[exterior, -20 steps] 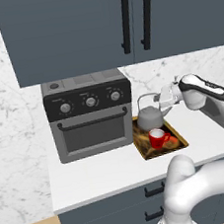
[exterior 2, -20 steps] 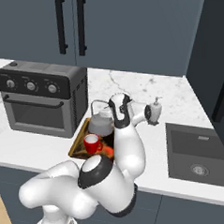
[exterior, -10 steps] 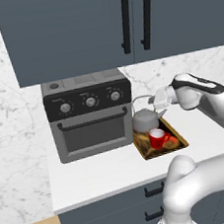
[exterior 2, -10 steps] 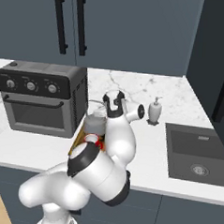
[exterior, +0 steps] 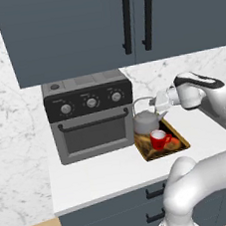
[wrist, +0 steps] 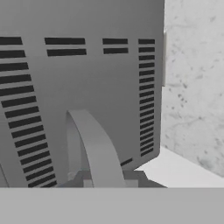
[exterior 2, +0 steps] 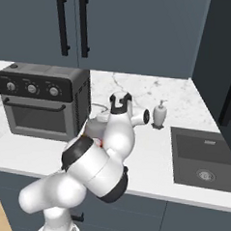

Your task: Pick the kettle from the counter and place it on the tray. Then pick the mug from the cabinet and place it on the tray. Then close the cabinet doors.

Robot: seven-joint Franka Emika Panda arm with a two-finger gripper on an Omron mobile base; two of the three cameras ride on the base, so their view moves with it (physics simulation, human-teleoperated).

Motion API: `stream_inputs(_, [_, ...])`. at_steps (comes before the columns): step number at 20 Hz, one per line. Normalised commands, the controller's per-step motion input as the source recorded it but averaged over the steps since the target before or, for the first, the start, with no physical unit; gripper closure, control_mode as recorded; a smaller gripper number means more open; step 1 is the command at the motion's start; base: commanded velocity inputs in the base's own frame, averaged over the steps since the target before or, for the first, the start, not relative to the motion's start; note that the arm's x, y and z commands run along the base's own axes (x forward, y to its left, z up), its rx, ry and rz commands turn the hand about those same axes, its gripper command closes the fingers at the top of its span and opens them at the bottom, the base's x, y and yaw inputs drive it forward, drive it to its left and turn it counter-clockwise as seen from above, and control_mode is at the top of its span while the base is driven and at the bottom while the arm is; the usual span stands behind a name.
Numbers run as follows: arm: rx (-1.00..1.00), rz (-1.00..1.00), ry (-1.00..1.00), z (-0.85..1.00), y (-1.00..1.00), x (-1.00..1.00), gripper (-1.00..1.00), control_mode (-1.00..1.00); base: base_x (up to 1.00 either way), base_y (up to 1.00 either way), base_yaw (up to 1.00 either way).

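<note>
Marble counter (exterior: 112, 172) carries tray (exterior: 181, 144), kettle (exterior: 146, 122) and mug (exterior: 160, 139); gripper (exterior: 159, 100), fingers open by kettle, is closing in to grasp its handle.

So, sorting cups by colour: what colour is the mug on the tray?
Bright red mug, clearest in left base view.

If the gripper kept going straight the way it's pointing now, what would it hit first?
Probably the kettle handle's thin arch, which rises right ahead in the hand view. Past it stands the toaster oven's vented side wall. Depth is hard to judge.
</note>
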Motion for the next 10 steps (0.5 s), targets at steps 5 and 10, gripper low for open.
stream_inputs(5, [0.0,0.03,0.0,-0.03,0.0,0.0,-1.0,-1.0,0.0,0.0,0.0])
stream_inputs(10, [0.02,0.02,0.0,0.0,0.0,-0.03,-1.0,-1.0,0.0,0.0,0.0])
